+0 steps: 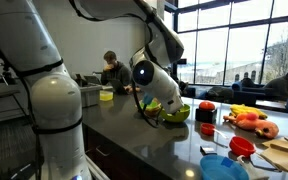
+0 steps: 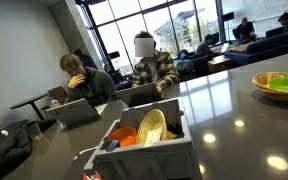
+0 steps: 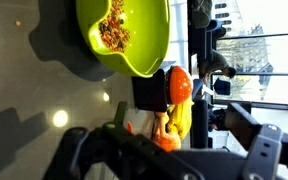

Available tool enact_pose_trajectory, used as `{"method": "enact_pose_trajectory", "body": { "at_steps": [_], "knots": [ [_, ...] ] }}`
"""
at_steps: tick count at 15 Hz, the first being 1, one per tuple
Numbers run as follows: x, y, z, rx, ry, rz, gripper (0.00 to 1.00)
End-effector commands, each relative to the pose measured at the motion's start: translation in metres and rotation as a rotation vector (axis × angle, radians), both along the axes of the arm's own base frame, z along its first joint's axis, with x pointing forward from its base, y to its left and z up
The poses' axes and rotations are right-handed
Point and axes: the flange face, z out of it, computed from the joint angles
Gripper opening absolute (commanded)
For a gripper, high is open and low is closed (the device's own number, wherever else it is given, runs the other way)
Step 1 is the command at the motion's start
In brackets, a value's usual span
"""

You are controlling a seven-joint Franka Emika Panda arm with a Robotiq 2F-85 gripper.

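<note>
In the wrist view a lime-green bowl (image 3: 124,35) with brown crumbs in it lies on the dark counter, just beyond my gripper (image 3: 162,128). The jaws stand wide apart and hold nothing; one dark finger (image 3: 252,130) shows at the right. Between and past the fingers lie an orange toy fruit (image 3: 179,85), a yellow toy piece (image 3: 177,118) and a black block (image 3: 149,92). In an exterior view my gripper (image 1: 151,107) hangs low over the counter, right beside the green bowl (image 1: 175,113). The green bowl (image 2: 280,83) also sits at the right edge of an exterior view, where the gripper is out of frame.
On the counter to the right lie a red bowl (image 1: 206,107), a banana (image 1: 246,110), orange toy food (image 1: 256,124), a red cup (image 1: 242,146), a blue bowl (image 1: 224,167) and a wooden board (image 1: 284,150). A grey crate (image 2: 144,148) holds toy items. People sit at tables behind.
</note>
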Motion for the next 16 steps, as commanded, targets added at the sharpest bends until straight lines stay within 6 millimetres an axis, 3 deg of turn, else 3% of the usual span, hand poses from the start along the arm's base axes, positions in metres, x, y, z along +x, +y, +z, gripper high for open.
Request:
{"method": "enact_pose_trajectory", "body": {
  "at_steps": [1, 10, 16],
  "knots": [
    [0.001, 0.000, -0.003, 0.026, 0.020, -0.011, 1.00],
    [-0.004, -0.011, -0.023, 0.120, 0.084, -0.040, 1.00],
    [-0.009, -0.020, -0.025, 0.103, 0.122, -0.060, 1.00]
  ]
}}
